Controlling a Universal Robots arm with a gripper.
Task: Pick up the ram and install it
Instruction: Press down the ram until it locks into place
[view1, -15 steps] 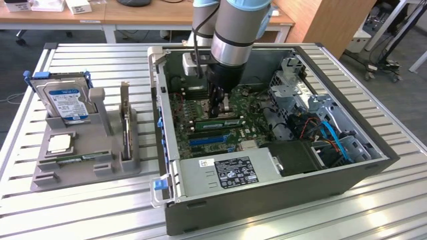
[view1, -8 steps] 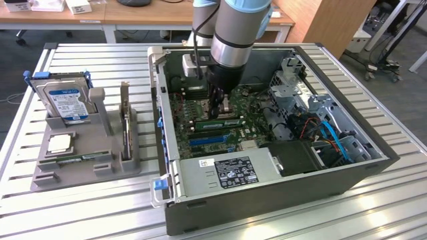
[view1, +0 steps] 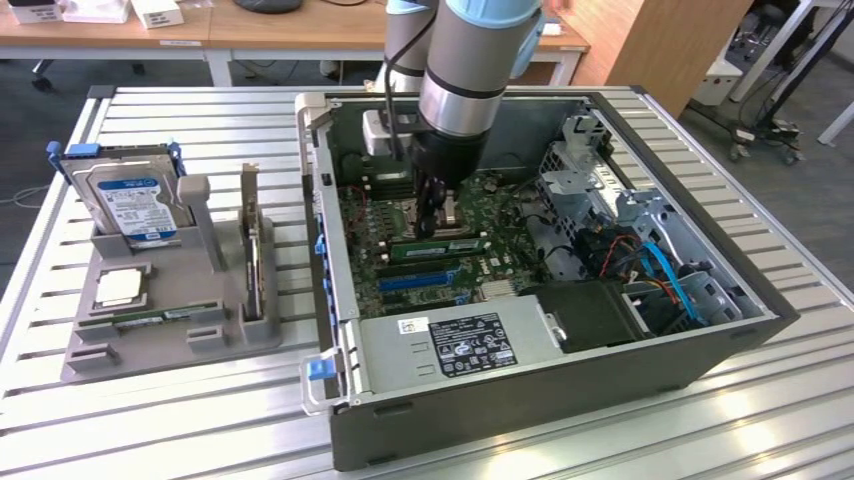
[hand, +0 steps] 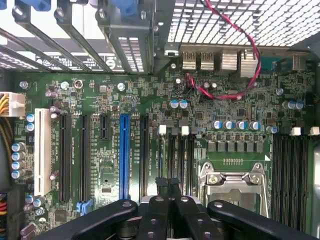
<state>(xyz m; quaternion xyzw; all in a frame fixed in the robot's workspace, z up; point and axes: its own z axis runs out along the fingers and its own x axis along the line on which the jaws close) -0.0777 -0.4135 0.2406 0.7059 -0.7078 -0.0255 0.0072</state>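
On the slatted metal table (view1: 747, 400), the closed gripper (hand: 167, 185) was pressing the ram (view1: 434, 243) into its motherboard (hand: 125, 100) slot, apparently nearly seated.

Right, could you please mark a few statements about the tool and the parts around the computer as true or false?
1. The tool is down inside the open computer case, over the motherboard. True.
2. The hard drive lies inside the case. False: it stands in the grey holder on the table, at the exterior view's left.
3. The tool's fingers are spread wide. False: they are shut together.
4. The motherboard has one long blue slot among black ones. True.
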